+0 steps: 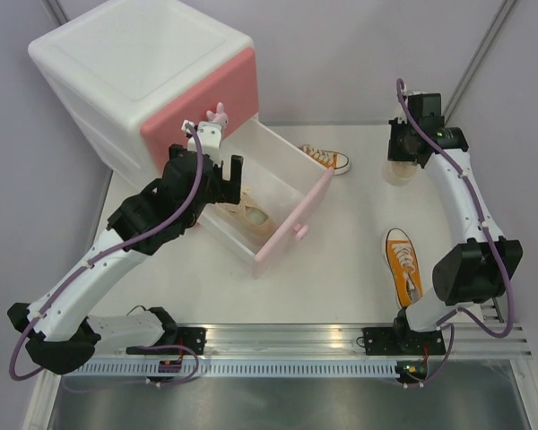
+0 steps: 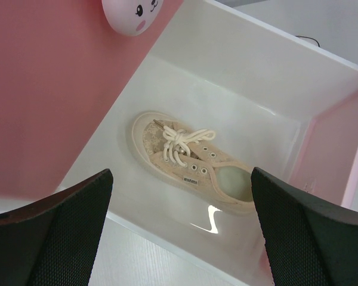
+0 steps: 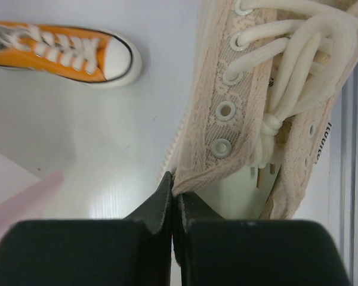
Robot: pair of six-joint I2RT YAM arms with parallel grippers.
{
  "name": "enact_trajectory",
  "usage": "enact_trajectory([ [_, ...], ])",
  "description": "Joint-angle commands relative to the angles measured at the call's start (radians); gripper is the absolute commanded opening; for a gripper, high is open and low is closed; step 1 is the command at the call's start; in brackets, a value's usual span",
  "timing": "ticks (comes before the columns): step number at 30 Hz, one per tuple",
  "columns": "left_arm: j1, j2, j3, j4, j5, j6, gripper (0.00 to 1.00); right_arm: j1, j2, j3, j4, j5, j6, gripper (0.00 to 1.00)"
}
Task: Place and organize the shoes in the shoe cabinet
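The white shoe cabinet (image 1: 134,72) stands at the far left with its lower pink-fronted drawer (image 1: 291,224) pulled open. One cream shoe (image 1: 245,213) lies inside it, seen clearly in the left wrist view (image 2: 191,164). My left gripper (image 1: 217,175) hovers over the drawer, open and empty (image 2: 182,238). My right gripper (image 1: 402,159) is at the far right, shut on the collar edge of the second cream shoe (image 3: 268,107), which shows faintly below it (image 1: 396,172). One orange shoe (image 1: 327,159) lies behind the drawer. The other orange shoe (image 1: 403,264) lies at the right front.
The upper drawer is shut, with its bunny knob (image 2: 134,15) just above the open drawer. The open drawer's pink front reaches toward the table's middle. The far orange shoe (image 3: 59,50) lies close to the left of my right gripper (image 3: 175,196).
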Motion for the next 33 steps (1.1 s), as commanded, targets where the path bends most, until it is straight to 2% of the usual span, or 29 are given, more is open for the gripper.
enact_trajectory([
  [1, -0.003, 0.006, 0.027, 0.068, 0.018, 0.039, 1.00, 0.046, -0.073, 0.146, 0.027, -0.041, -0.019, 0.01],
  [5, -0.003, 0.018, 0.029, 0.082, 0.018, 0.048, 1.00, 0.137, -0.068, 0.284, 0.024, -0.121, -0.038, 0.01],
  [12, -0.003, 0.026, 0.027, 0.091, 0.021, 0.052, 1.00, 0.322, -0.052, 0.389, 0.108, -0.239, -0.061, 0.01],
  [17, -0.001, 0.018, 0.024, 0.091, 0.005, 0.060, 1.00, 0.474, -0.007, 0.391, 0.197, -0.285, -0.025, 0.01],
  [22, -0.001, 0.000, 0.012, 0.089, -0.018, 0.074, 1.00, 0.620, 0.050, 0.378, 0.211, -0.317, -0.042, 0.01],
  [27, -0.001, -0.026, -0.006, 0.086, -0.040, 0.074, 1.00, 0.678, 0.044, 0.288, 0.228, -0.343, -0.050, 0.01],
  [33, -0.003, -0.037, -0.011, 0.066, -0.051, 0.062, 1.00, 0.720, 0.045, 0.237, 0.159, -0.358, -0.136, 0.01],
])
